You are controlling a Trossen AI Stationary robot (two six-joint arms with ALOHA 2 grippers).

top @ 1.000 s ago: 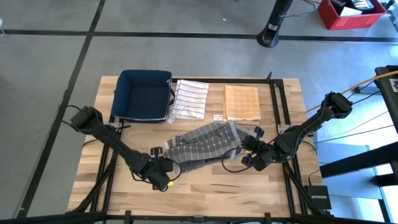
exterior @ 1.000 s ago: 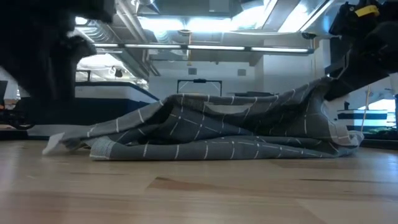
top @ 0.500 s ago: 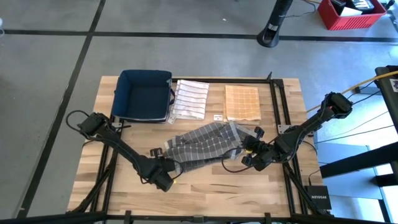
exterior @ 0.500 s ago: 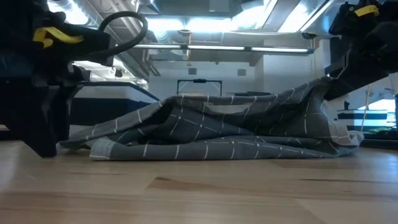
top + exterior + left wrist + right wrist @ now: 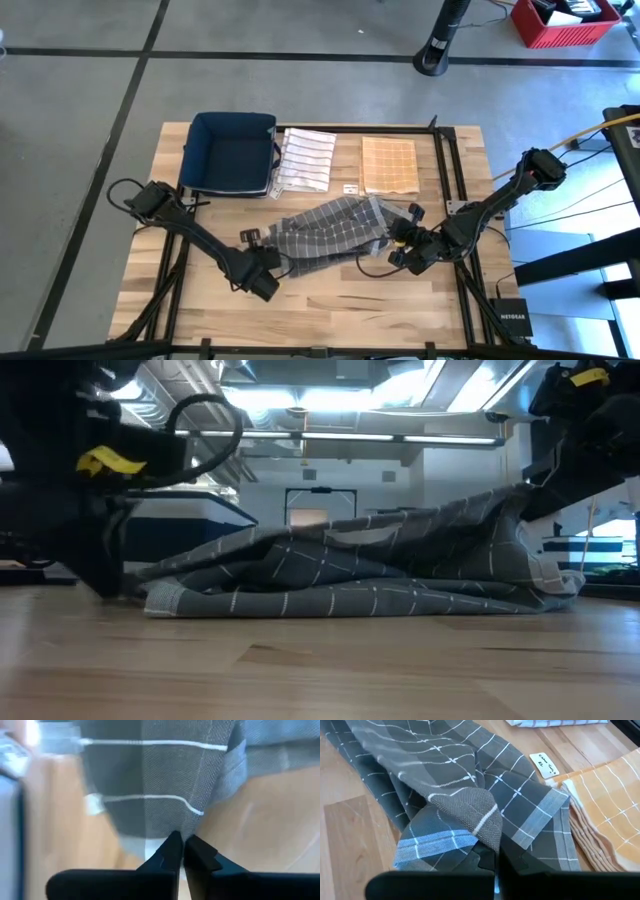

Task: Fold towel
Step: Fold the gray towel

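A grey checked towel (image 5: 325,230) lies crumpled in the middle of the table, most of it resting on the wood (image 5: 350,575). My left gripper (image 5: 181,841) is down at the towel's near-left end (image 5: 270,262) and is shut on it. My right gripper (image 5: 495,855) is at the towel's right end (image 5: 392,248). It is shut on a corner that it holds raised, so the cloth slopes up toward the right in the low view. My left gripper pinches the towel's left edge (image 5: 176,826) between its two fingers, coming steeply from above. One layer or several, I cannot tell. That end of the towel lies low on the table (image 5: 150,595). My right gripper pinches a folded-over corner (image 5: 479,817) of the towel's right end between its two fingers, slanting down from the table's right side. The corner is lifted off the table. The cloth falls away from it in slack folds onto the wood.
A dark blue bin (image 5: 232,150) stands at the far left. A folded white striped towel (image 5: 305,160) and a folded orange towel (image 5: 388,165) lie at the far side, with a small card (image 5: 351,188) between them. Bare wood runs along the near edge (image 5: 330,300).
My left gripper has come down to the table, tipped more steeply downward, and moved in toward the towel's left end. The hump in the towel's left part has sunk lower. The raised right end has stayed where it was.
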